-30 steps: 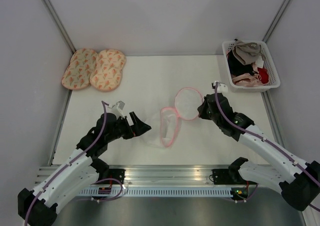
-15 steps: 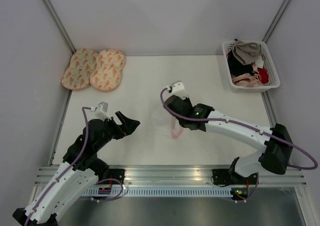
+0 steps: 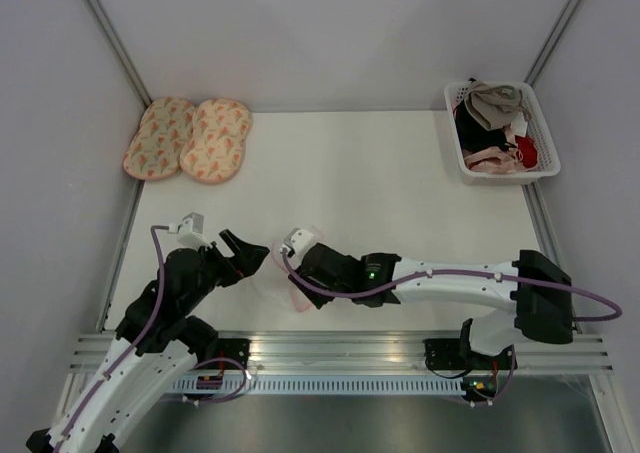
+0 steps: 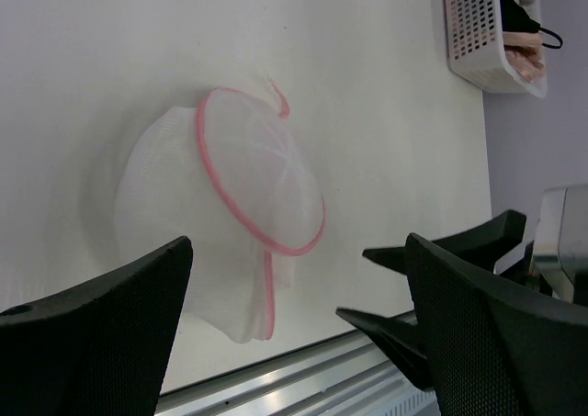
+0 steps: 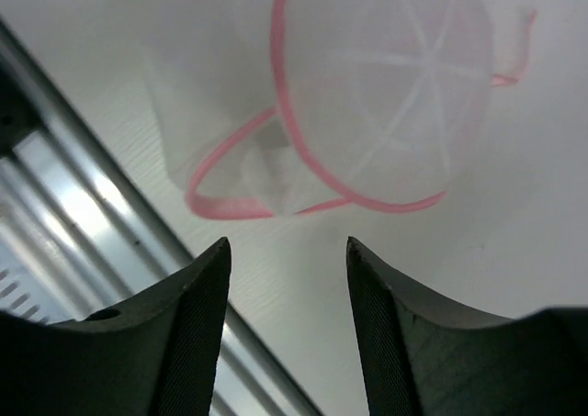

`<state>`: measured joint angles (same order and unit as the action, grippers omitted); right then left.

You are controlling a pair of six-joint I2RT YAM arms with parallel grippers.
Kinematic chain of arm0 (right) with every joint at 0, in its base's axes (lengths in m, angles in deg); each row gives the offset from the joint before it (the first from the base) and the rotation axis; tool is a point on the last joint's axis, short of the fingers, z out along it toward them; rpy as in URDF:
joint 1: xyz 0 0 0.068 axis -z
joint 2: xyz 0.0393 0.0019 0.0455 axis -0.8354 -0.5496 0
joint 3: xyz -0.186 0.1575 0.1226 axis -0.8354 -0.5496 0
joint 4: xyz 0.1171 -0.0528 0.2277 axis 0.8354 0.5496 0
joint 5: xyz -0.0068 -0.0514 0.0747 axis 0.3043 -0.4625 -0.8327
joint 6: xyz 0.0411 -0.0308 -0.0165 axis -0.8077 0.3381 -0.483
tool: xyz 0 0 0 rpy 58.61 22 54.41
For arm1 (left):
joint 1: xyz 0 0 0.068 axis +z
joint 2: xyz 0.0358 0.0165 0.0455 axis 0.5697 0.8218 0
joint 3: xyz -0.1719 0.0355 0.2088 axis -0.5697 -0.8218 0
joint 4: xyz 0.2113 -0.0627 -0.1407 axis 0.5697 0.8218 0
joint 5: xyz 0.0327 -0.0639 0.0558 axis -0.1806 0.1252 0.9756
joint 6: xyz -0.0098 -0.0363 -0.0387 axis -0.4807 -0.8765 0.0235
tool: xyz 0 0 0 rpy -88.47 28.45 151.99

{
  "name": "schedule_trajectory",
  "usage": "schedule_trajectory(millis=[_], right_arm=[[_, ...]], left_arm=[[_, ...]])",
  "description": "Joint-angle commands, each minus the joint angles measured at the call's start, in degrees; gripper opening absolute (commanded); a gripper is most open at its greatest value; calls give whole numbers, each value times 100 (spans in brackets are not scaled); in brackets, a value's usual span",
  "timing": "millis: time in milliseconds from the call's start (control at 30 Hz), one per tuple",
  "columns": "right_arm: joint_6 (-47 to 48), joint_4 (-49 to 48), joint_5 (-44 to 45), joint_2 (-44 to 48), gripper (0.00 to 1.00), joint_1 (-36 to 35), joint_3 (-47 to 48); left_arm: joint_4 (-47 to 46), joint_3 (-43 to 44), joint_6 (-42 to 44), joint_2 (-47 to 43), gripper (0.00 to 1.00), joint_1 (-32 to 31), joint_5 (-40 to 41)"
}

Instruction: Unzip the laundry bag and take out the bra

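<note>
The laundry bag (image 4: 230,205) lies on the tabletop (image 4: 138,49) at the lower centre of the overhead view, close to the rail at the near edge and between the two arms. The left fingers (image 4: 101,333) are spread wide and hold nothing. The right fingers (image 5: 175,342) are likewise parted and empty, hovering above the bag with its pink hoop showing between them.

Nothing shows through the mesh and the pouch looks slack, so it seems emptied. A greyish-beige garment, probably the bra (image 3: 495,101), tops the heap in the white basket (image 3: 505,176) at the upper right.

The bag should be very light, soft and limp, with only the pink rim and spoke ribs giving it shape. The mesh would likely bunch and slip under a pinch, and the whole pouch would slide if pushed. The pink trim looks the best hold, and the loose pink tail at its upper edge a second. I cannot pick out the zipper pull.
</note>
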<state>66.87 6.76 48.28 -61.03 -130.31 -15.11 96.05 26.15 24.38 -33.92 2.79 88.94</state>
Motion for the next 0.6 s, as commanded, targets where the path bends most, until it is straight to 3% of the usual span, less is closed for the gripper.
schedule_trajectory(millis=[0,100,233,267,567], right_arm=[[-158,-1257,-1863,1063,58,157,-594],[-343,-1259,-2077,1434,62,535,-807],[-466,-846,-1348,1803,85,737,-807],[-580,-776,-1251,1970,98,842,-763],[-1011,-854,-451,3726,98,1045,-930]], left_arm=[[191,226,-190,-123,100,13,239],[218,252,-251,-158,100,13,256],[218,314,-190,-167,100,13,213],[209,323,-181,-167,100,13,169],[-309,306,389,-229,100,13,-481]])
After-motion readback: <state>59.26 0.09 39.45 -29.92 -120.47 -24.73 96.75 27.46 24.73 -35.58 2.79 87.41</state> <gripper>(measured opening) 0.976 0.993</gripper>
